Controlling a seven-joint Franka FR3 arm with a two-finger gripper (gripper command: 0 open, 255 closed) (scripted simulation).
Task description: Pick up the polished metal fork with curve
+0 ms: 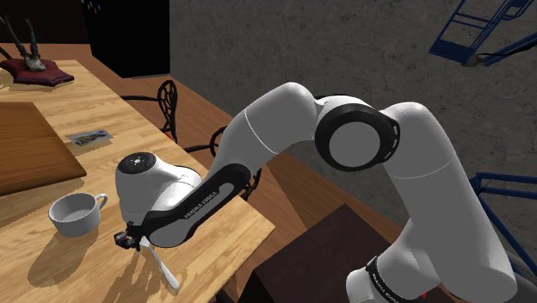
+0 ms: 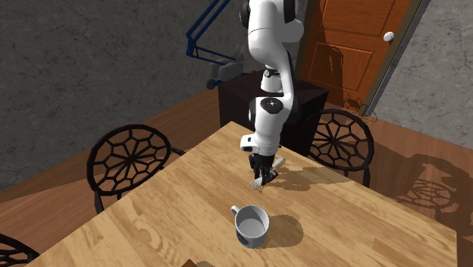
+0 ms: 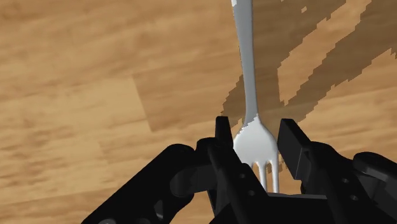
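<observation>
Currently the gripper (image 3: 256, 130) straddles the pale fork (image 3: 248, 76); clamping cannot be told. In the second exterior view, the mug (image 2: 252, 225) sits at its 6 o'clock.

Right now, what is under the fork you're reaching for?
Bare wooden tabletop, darkened by the arm's shadow, lies under the fork. The gripper covers the tine tips, so whatever is beneath them cannot be seen.

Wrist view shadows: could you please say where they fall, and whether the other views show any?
Wrist view: jagged dark bands cross the table beside the fork; shoulder view: soft shadow beside the mug; second exterior view: its shadow falls rightward.
</observation>
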